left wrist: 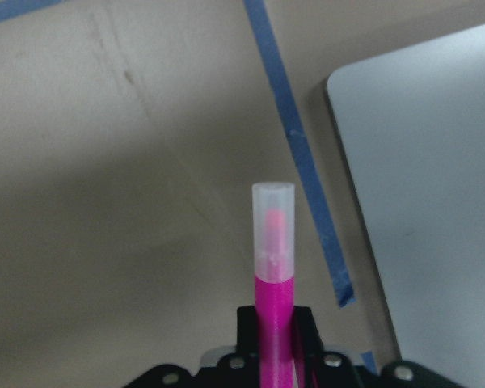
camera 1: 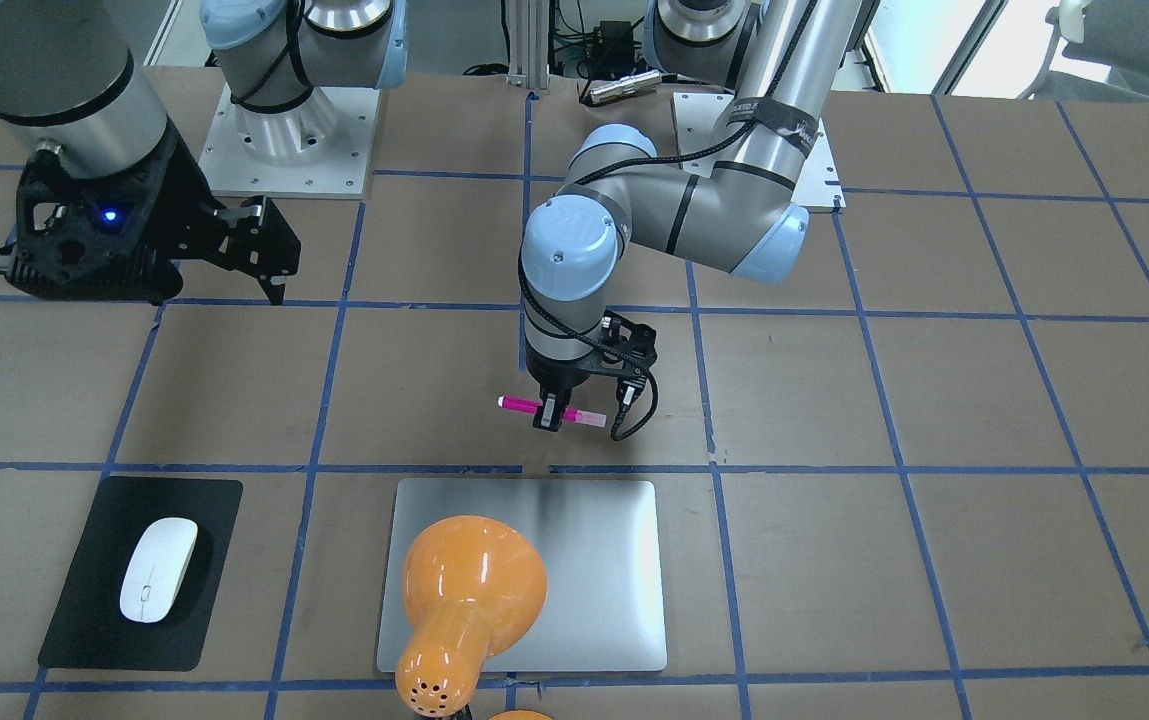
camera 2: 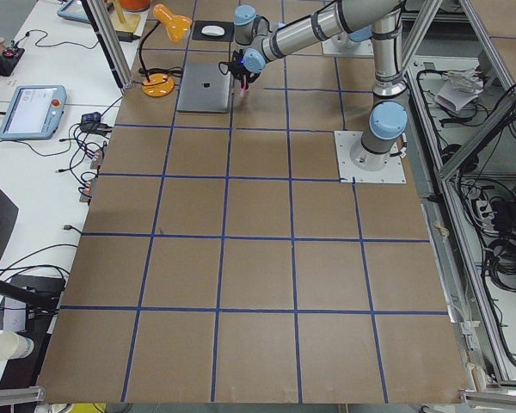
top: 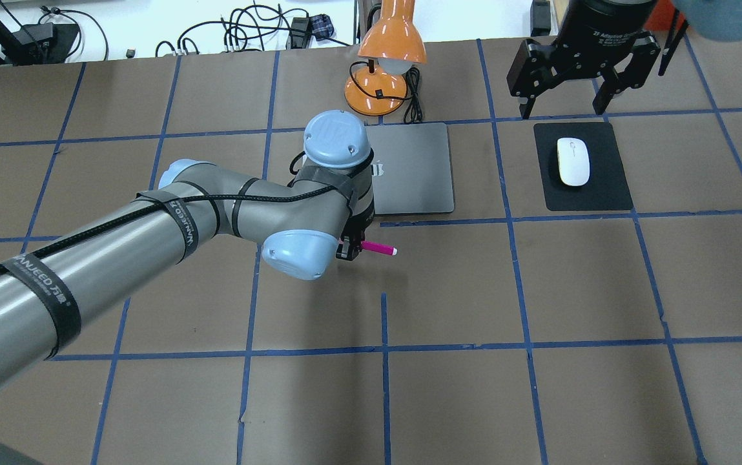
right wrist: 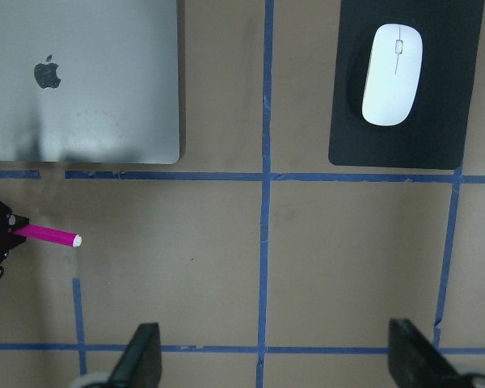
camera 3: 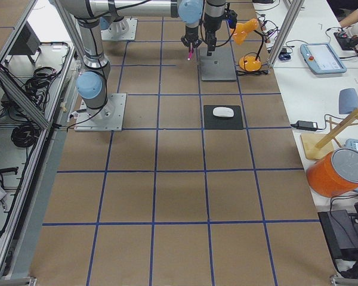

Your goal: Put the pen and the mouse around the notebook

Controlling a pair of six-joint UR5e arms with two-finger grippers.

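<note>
Starting nearest the robot, the left gripper [camera 1: 550,415] was clamped on the pen [camera 1: 519,404]. Its fingers pinched the magenta barrel about mid-length, so the pen lay level with its pale capped end jutting out to one side. It hung over the brown table [camera 1: 834,400], just short of the notebook's robot-side edge. It looked clear of the surface, though its height was hard to judge. Such a pen would be light and stiff, but also round and smooth, so it could swivel in a two-finger pinch. A hold at the middle of the barrel, as here, seemed the soundest, and the pen might roll once released unless laid down gently.

Beyond it the notebook [camera 1: 584,570] lay flat on the table. This thin metal slab was likely heavy and slick, and best left where it was.

Off to the robot's right, well apart from the notebook, the mouse [camera 1: 159,568] rested on a black mat [camera 1: 84,620]. Its white shell looked domed and glossy, probably light but slippery. Fingers would likely do best straddling its long sides low on the body, since a pinch high on the curve could squeeze it out. The right gripper [top: 562,110] hung high on that side, its fingers spread wide and holding nothing.

Farthest off, an orange lamp [top: 391,39] stood just past the notebook's far edge.
</note>
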